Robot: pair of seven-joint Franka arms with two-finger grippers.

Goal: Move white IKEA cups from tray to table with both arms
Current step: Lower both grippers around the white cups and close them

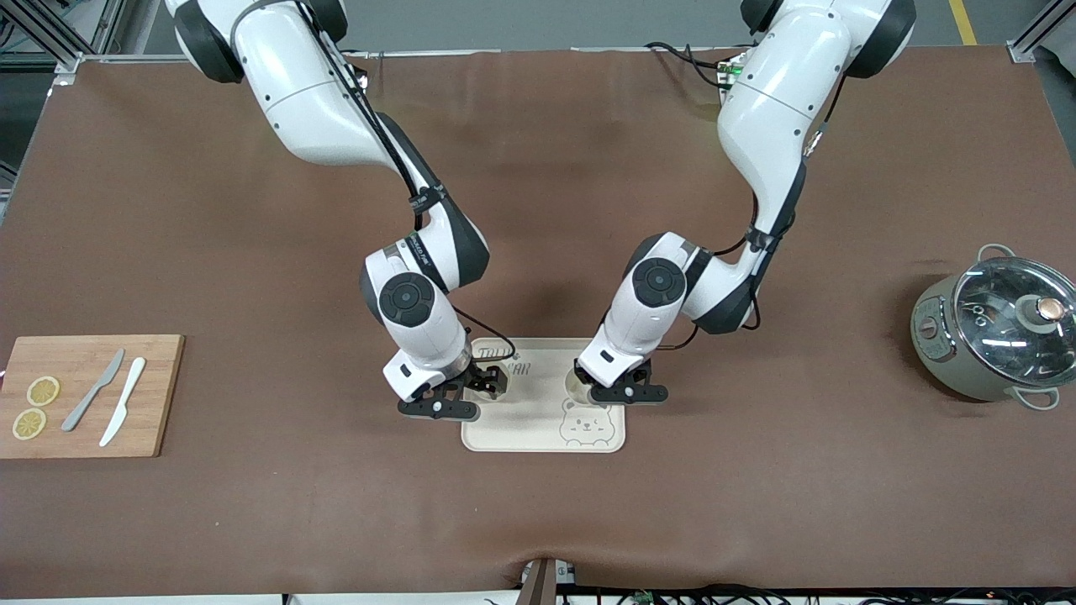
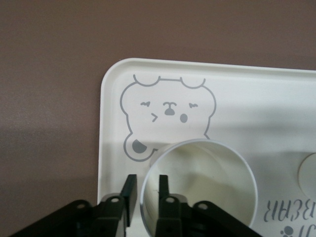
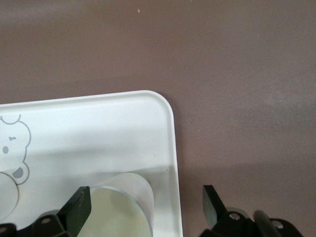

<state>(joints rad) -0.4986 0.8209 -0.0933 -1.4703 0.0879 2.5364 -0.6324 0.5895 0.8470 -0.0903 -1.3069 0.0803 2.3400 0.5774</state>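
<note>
Two white IKEA cups stand upright on the cream bear-printed tray point(image 1: 513, 430). In the left wrist view one cup point(image 2: 207, 173) has my left gripper point(image 2: 146, 182) straddling its wall, one finger inside and one outside, with a small gap on each side. This cup shows partly in the front view point(image 1: 578, 386). In the right wrist view the other cup point(image 3: 123, 202) sits by the tray's corner point(image 3: 98, 128) between the wide-open fingers of my right gripper point(image 3: 145, 205). In the front view my right gripper point(image 1: 466, 397) and left gripper point(image 1: 618, 391) are low over the tray.
A wooden cutting board point(image 1: 155, 395) with two lemon slices point(image 1: 42, 391) and two knives point(image 1: 92, 402) lies toward the right arm's end. A grey pot with a glass lid point(image 1: 996, 332) stands toward the left arm's end.
</note>
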